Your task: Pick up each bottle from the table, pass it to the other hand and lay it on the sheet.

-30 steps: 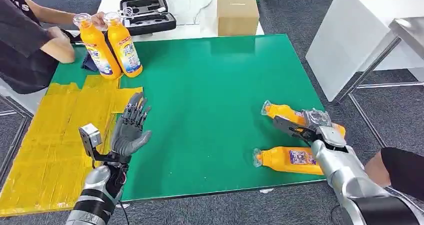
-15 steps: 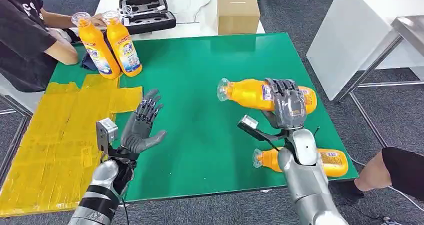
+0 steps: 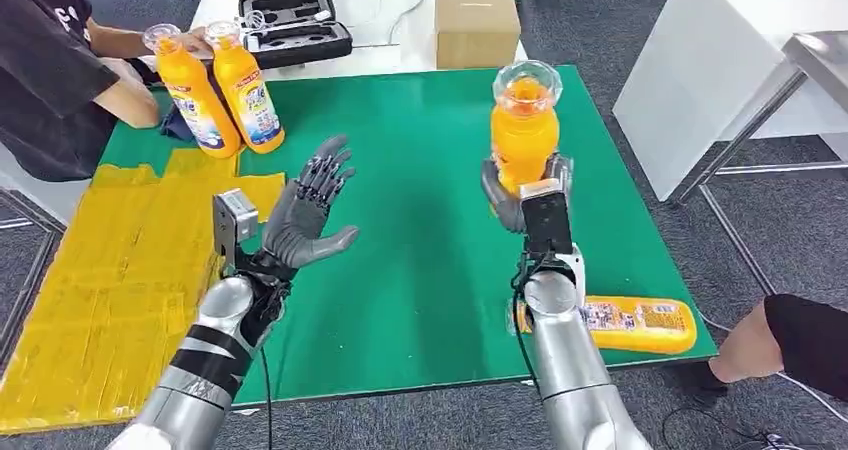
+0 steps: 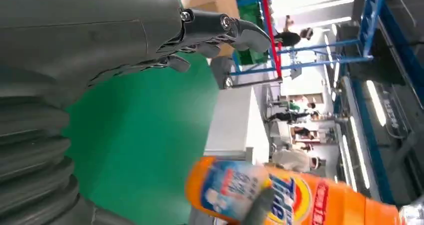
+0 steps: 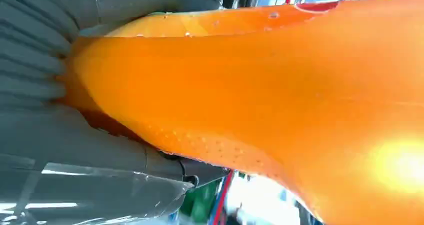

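Bottle up, handover next!

We've swung the bottle from lying sideways to upright in our right hand, well apart from the spread, empty left hand. The left wrist view shows its label; another bottle waits on the table.
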You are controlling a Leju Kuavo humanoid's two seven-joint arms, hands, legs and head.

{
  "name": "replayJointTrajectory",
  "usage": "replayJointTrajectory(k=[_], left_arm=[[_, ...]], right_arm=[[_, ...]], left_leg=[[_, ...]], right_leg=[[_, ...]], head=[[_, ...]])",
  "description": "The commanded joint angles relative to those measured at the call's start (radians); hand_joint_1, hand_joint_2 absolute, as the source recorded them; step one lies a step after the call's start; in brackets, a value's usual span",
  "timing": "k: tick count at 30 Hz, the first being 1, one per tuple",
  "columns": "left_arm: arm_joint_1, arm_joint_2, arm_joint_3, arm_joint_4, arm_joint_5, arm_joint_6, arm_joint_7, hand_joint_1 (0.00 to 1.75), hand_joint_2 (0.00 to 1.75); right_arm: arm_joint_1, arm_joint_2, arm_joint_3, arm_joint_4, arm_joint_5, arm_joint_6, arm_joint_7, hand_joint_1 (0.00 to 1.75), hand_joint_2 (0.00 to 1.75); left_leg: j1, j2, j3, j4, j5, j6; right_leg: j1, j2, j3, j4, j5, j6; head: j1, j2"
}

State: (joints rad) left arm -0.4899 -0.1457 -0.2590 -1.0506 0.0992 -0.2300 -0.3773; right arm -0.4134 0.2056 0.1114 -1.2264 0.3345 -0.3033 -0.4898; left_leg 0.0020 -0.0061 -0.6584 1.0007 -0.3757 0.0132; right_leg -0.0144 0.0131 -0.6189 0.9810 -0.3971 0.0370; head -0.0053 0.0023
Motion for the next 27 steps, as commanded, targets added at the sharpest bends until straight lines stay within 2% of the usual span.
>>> replayJointTrajectory(k=[1, 11, 20, 27], left_arm=[[-0.109, -0.013, -0.067, 0.142, 0.011, -0.009, -0.001, 0.00, 1.75], [-0.119, -0.017, -0.079, 0.152, 0.017, -0.026, -0.006, 0.00, 1.75], [-0.125, -0.026, -0.083, 0.155, 0.016, -0.019, -0.006, 0.00, 1.75], [-0.146, -0.046, -0.104, 0.182, 0.023, -0.015, -0.011, 0.00, 1.75]], right_arm=[[-0.117, 0.033, 0.109, 0.239, -0.035, 0.050, -0.008, 1.75, 1.75], [-0.149, 0.045, 0.146, 0.304, -0.029, 0.095, -0.001, 1.75, 1.75], [-0.159, 0.068, 0.158, 0.334, -0.025, 0.086, -0.003, 1.75, 1.75], [-0.214, 0.122, 0.227, 0.497, -0.002, 0.083, 0.009, 1.75, 1.75]], left_leg=[[0.000, 0.002, 0.003, 0.000, -0.002, -0.001], [0.001, 0.001, 0.002, 0.000, -0.001, -0.001], [0.001, 0.001, 0.003, 0.000, -0.001, -0.001], [0.001, 0.002, 0.001, 0.000, -0.001, -0.001]], right_leg=[[0.001, 0.001, 0.003, 0.000, -0.001, -0.001], [0.001, 0.000, 0.002, 0.000, -0.001, -0.001], [0.001, 0.000, 0.002, 0.000, -0.001, -0.001], [0.001, 0.001, 0.001, 0.000, 0.000, -0.001]], head=[[0.000, 0.000], [0.000, 0.000], [0.000, 0.000], [0.000, 0.000]])
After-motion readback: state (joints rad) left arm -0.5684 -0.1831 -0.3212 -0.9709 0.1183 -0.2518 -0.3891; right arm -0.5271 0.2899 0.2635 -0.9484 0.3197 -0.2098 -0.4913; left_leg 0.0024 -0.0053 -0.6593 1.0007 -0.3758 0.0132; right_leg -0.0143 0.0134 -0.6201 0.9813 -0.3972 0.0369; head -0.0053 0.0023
